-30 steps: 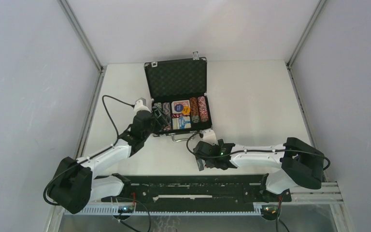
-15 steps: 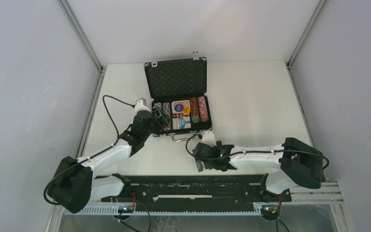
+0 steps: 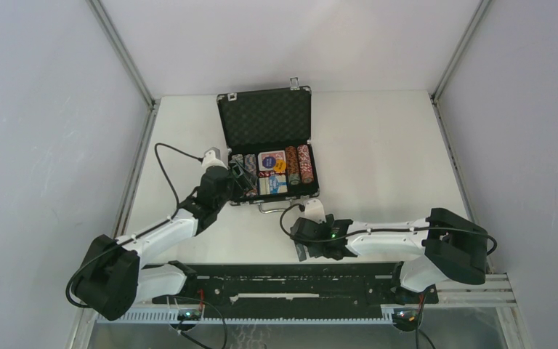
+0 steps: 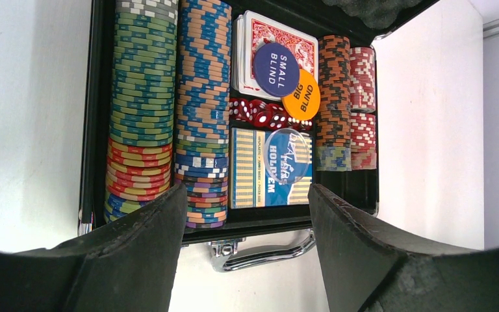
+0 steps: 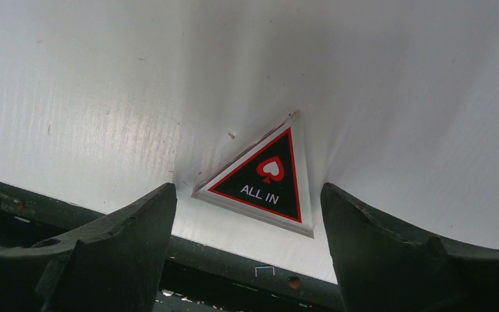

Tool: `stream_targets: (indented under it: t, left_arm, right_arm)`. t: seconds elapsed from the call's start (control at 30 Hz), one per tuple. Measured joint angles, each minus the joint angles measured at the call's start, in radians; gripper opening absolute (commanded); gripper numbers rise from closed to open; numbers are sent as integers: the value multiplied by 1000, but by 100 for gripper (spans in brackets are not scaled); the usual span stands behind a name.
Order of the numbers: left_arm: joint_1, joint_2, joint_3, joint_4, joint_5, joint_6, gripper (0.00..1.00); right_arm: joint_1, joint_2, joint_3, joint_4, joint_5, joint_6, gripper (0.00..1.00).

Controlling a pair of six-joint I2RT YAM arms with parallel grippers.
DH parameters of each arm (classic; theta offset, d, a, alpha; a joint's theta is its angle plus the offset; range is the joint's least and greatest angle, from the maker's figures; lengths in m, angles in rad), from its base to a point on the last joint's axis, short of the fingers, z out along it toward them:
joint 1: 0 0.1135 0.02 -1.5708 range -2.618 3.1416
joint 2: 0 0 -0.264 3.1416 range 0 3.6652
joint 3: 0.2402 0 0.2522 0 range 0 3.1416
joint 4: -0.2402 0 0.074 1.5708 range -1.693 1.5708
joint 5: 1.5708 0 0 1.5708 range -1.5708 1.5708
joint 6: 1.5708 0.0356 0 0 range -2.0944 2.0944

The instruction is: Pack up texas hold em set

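The briefcase lies open on the white surface, its foam-lined lid laid back on the far side and its silver handle on the near side. Inside it, a green and red chip row runs along the left wall with a blue and orange chip row touching it; an orange chip row and a red and white chip row fill the right side. Between these, the red card deck sits at the lid end of the briefcase with the SMALL BLIND token and the BIG BLIND token resting on it, red dice lie in the middle slot, and the blue card deck sits at the handle end under a clear round disc. The left end effector hovers at the briefcase's near left corner, fingers spread wide with nothing between them. The triangular ALL IN token lies flat on the surface outside the briefcase, on its handle side and well apart from it, near the black rail. The right end effector is over this token, spread wide, one finger on each side of it and neither touching it, gripping nothing
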Motion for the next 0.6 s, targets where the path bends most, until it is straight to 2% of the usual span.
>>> stream_targets:
  t: [0.3, 0.6]
  left_arm:
    - [0, 0, 0, 0, 0, 0, 73]
    - [0, 0, 0, 0, 0, 0, 73]
  right_arm:
    - [3, 0, 0, -8, 0, 10, 83]
    - [3, 0, 0, -8, 6, 20, 73]
